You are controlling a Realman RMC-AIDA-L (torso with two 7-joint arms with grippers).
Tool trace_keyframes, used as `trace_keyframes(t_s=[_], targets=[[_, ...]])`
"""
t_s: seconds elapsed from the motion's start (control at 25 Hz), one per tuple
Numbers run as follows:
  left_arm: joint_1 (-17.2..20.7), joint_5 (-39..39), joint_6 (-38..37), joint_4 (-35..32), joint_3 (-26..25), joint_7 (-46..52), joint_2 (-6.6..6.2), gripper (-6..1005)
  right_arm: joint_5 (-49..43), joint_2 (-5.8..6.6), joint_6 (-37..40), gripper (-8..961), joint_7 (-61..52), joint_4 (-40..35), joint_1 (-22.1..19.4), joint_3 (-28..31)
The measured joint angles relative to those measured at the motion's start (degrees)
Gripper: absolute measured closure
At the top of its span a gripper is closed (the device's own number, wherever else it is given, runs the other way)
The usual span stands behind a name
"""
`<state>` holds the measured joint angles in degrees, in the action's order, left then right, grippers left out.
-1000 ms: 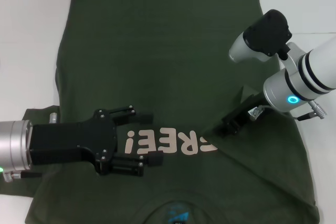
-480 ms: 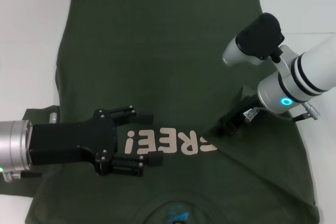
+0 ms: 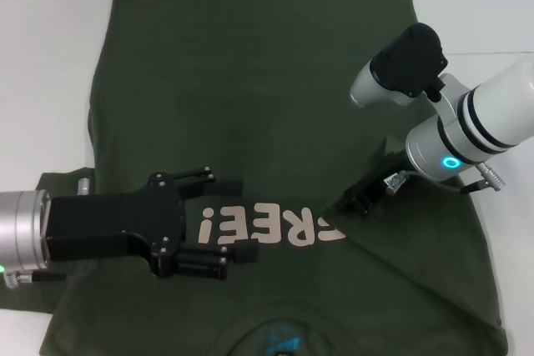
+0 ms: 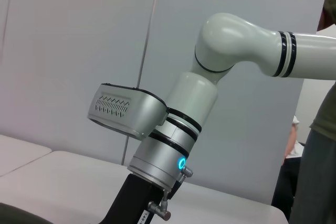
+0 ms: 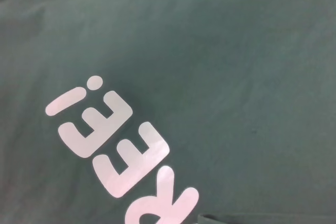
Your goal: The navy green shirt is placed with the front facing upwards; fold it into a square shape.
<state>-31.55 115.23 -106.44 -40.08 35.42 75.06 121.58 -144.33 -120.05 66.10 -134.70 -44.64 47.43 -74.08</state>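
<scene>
1 navy green shirt [image 3: 250,81]: right gripper [image 3: 360,198] closing on folded-in right sleeve; left gripper [image 3: 224,224] spread, hovering; next, grip sleeve.

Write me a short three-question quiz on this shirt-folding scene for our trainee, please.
1. True or false: the right sleeve of the navy green shirt is folded in over the chest.
2. Which letter of the FREE! lettering does that fold hide? A) F B) R C) !
3. The left gripper, with jaws apart, is above the shirt near which end of the lettering?

Key:
1. True; the right gripper is at the fold's corner.
2. A.
3. The exclamation mark end.
</scene>
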Motion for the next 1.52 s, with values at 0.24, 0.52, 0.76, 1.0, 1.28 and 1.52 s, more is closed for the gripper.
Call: trace_keyframes(t_s=[0.24, 0.52, 0.76, 1.0, 1.28, 1.52], targets=[[0.0, 0.0, 0.2, 0.0, 0.0, 0.0, -0.03, 129, 0.2, 0.00, 0.2, 785, -0.1, 0.0, 0.1, 0.0], [0.0, 0.0, 0.3, -0.1, 0.0, 0.0, -0.03, 130, 0.3, 0.00, 0.4, 929, -0.2, 0.2, 0.3, 0.1], [0.0, 0.0, 0.2, -0.1, -0.5, 0.0, -0.04, 131, 3.9, 0.09, 2.6, 931, 1.3, -0.6, 0.3, 0.0], [0.0, 0.0, -0.1, -0.1, -0.7, 0.0, -0.03, 133, 6.4, -0.02, 3.1, 931, 2.2, -1.3, 0.8, 0.0], [0.1, 0.0, 0.0, 0.0, -0.7, 0.0, -0.03, 134, 8.4, -0.14, 3.2, 932, 2.5, -1.1, 1.3, -1.7], [0.1, 0.0, 0.3, 0.1, -0.7, -0.2, -0.03, 136, 9.5, -0.17, 3.2, 932, 3.8, -1.2, 1.3, -3.1]])
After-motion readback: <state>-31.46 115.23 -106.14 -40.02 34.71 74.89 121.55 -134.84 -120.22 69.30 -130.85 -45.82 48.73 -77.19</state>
